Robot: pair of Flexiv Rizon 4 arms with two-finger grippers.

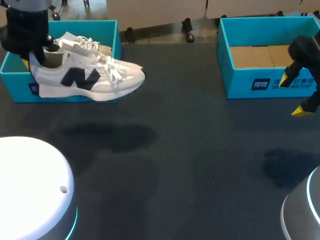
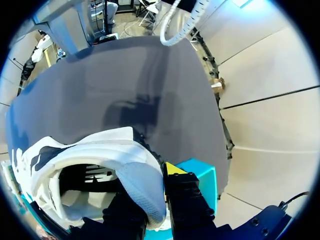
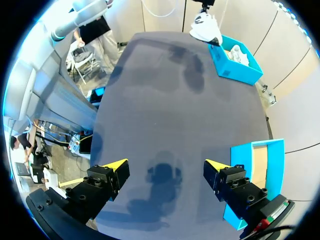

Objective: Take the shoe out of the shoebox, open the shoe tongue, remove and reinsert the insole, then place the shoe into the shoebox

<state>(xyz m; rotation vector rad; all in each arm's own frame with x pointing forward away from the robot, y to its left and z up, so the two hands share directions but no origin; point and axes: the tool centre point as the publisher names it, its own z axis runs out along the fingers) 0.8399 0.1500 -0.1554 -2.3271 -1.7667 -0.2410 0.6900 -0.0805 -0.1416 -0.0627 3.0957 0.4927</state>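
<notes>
A white sneaker (image 1: 90, 77) with a navy logo hangs tilted across the front wall of the left blue shoebox (image 1: 12, 75), its toe out over the table. My left gripper (image 1: 30, 62) is shut on the sneaker's heel. In the left wrist view one finger is inside the heel collar and the yellow-tipped finger (image 2: 172, 169) is outside, pinching the sneaker (image 2: 100, 155). A second white shoe (image 1: 82, 42) lies in that box. My right gripper (image 1: 295, 96) hovers open and empty in front of the right blue box (image 1: 260, 82). Its wrist view shows the right gripper (image 3: 166, 167) over bare table.
The right blue box (image 3: 260, 160) has a cardboard floor and holds nothing visible. The dark table (image 1: 190, 165) stretches between the two boxes. Parts of my white arms show at the near left (image 1: 30, 190) and near right (image 1: 305, 210) corners.
</notes>
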